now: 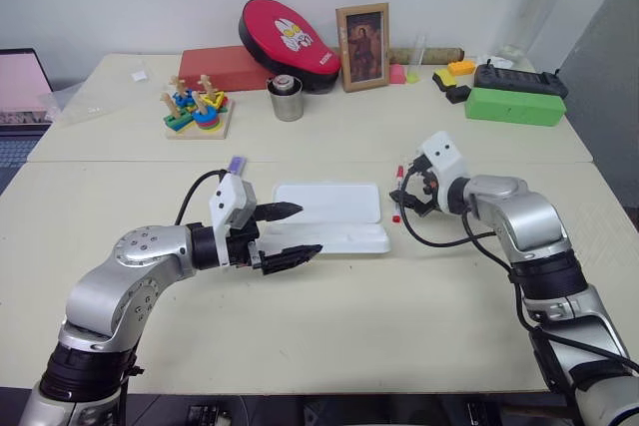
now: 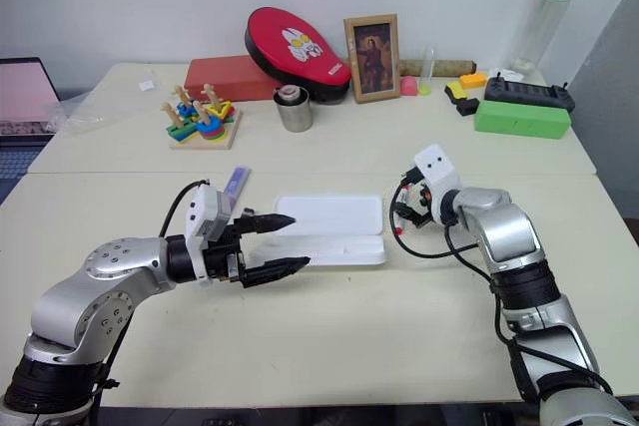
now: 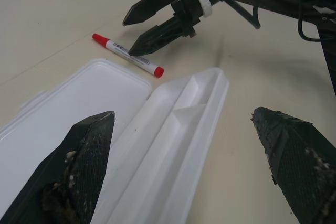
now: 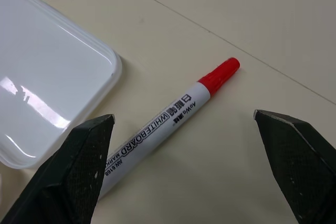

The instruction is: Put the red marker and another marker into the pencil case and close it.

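cream table | red marker: white barrel, red cap, lying flat | right end effector released over it | left end effector released

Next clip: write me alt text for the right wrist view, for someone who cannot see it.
The right claw is open over the red marker, which lies flat on the beige table between its two black fingers, not yet gripped. A rounded corner of the open white pencil case sits close beside the marker.

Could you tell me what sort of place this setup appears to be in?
Probably an office or lab workspace: pale tables against a plain wall, a laptop at one edge, and desk clutter such as a framed picture and a stacking toy.
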`<state>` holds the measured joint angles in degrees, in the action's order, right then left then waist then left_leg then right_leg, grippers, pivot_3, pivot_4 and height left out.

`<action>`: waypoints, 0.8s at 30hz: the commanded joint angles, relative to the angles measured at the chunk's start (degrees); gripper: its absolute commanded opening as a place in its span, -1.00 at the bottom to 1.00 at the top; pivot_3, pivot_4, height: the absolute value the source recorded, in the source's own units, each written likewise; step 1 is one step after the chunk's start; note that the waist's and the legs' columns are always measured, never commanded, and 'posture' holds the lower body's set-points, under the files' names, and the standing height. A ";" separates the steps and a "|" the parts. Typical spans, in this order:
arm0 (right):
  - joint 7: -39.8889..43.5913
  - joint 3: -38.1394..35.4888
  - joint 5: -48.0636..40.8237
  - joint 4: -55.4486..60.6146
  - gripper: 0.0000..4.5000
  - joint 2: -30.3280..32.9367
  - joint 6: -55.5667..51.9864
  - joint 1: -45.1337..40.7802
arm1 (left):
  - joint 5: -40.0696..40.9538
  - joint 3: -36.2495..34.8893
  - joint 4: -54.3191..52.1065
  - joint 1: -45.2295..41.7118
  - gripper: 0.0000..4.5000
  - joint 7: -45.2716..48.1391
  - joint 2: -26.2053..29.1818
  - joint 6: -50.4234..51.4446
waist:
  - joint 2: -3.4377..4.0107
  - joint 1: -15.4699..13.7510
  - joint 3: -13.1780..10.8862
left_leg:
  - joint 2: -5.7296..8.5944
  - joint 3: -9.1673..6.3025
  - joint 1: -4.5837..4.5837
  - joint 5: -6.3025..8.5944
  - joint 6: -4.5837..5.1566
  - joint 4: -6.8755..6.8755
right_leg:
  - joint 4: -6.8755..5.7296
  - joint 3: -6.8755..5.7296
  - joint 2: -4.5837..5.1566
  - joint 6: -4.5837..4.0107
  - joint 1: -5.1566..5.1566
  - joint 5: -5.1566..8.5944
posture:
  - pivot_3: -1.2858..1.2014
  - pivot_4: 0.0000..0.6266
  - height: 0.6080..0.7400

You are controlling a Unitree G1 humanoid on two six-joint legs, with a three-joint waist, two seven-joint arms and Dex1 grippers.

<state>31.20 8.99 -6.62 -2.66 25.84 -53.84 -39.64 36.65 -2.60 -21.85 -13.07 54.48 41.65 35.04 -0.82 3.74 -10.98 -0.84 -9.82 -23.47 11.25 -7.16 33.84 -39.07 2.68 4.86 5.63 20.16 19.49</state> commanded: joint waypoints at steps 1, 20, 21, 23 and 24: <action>-1.66 1.59 1.60 2.95 0.99 0.10 -1.19 1.37 | 1.10 -1.63 -2.05 -0.70 1.00 -0.12 0.77 0.43 | 0.00 -0.01 0.00 | 0.00 0.00 0.00 0.00 0.00 0.00 | 0.00 0.00 0.00 0.00 0.00 0.00 | 0.03 -0.52 1.00; -2.90 2.40 3.16 2.36 -0.21 3.87 -2.07 4.00 | 2.24 -1.40 -4.76 -1.68 1.00 -1.91 0.64 1.99 | 0.00 -0.54 0.01 | 0.01 -0.01 0.01 0.00 0.00 0.04 | 0.00 -0.01 0.00 0.00 -0.06 0.00 | 0.03 -0.52 1.00; -2.84 2.31 3.14 2.09 -0.29 3.91 -1.84 4.02 | 2.25 -1.39 -4.80 -1.80 1.00 -1.92 0.64 2.00 | 0.00 -0.54 0.02 | 0.01 -0.01 0.01 0.00 0.00 0.04 | 0.00 -0.01 0.00 0.00 -0.06 0.00 | 0.03 -0.52 1.00; -2.77 2.14 3.14 1.62 -0.49 3.84 -1.33 4.03 | 2.33 -1.42 -4.83 -2.05 1.00 -1.95 0.62 2.05 | 0.00 -0.54 0.02 | 0.01 -0.01 0.01 0.00 0.00 0.04 | 0.01 -0.01 0.00 0.00 -0.07 0.00 | 0.03 -0.52 1.00; -2.72 2.02 3.08 1.45 -0.59 3.75 -1.14 3.99 | 2.41 -1.47 -4.81 -2.21 1.00 -1.95 0.64 2.10 | 0.00 -0.54 0.02 | 0.01 -0.01 0.01 0.00 0.00 0.04 | 0.01 -0.01 0.00 0.00 -0.07 0.00 | 0.03 -0.52 1.00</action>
<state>29.47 12.34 -4.59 -0.02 28.65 -54.82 -36.36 38.21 -2.71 -24.87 -14.25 52.82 41.87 37.20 -0.82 3.20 -10.97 -0.83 -9.83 -23.45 11.25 -7.16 33.89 -39.07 2.66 4.86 5.63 20.09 19.49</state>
